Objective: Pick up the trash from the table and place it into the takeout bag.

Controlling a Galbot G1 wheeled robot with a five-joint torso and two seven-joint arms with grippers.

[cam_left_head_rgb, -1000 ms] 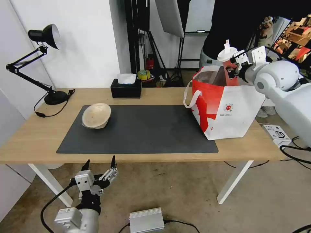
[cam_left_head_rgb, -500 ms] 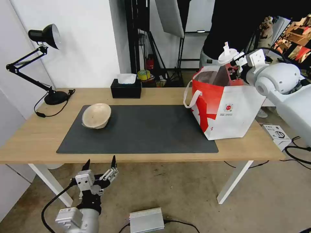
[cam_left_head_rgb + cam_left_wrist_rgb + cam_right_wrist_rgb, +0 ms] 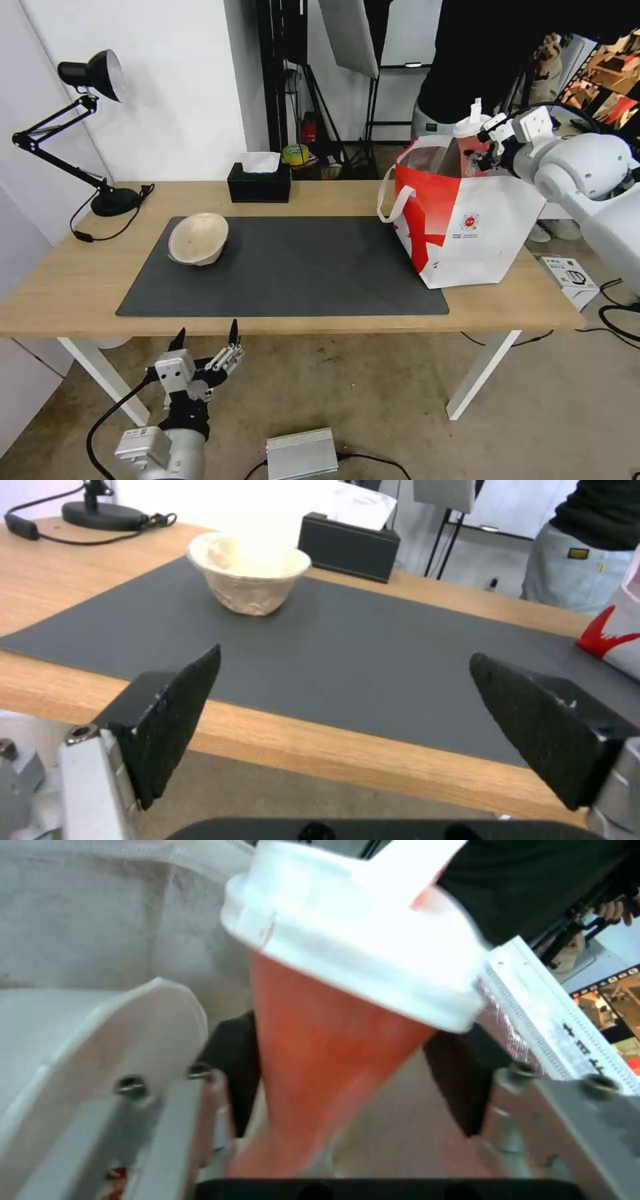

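Observation:
My right gripper (image 3: 485,141) is opening around the red drink cup (image 3: 468,133) with its white lid, tilted at the open top of the red-and-white takeout bag (image 3: 473,227). In the right wrist view the cup (image 3: 333,1055) sits between the dark fingers (image 3: 235,1075), with the bag's lining behind and a white curved rim (image 3: 100,1040) beside it. The beige pulp bowl (image 3: 199,238) stands upright on the dark mat (image 3: 300,273) at the table's (image 3: 320,193) left; it is also seen in the left wrist view (image 3: 250,575). My left gripper (image 3: 205,337) hangs open below the table's front edge.
A black tissue box (image 3: 259,183) stands at the table's back edge, and a black desk lamp (image 3: 110,197) at the back left. A person in black stands behind the bag. A grey box (image 3: 302,453) and cables lie on the floor.
My right gripper has lowered the cup a little toward the bag's opening and shifted slightly right. The left arm and the pulp bowl have not moved.

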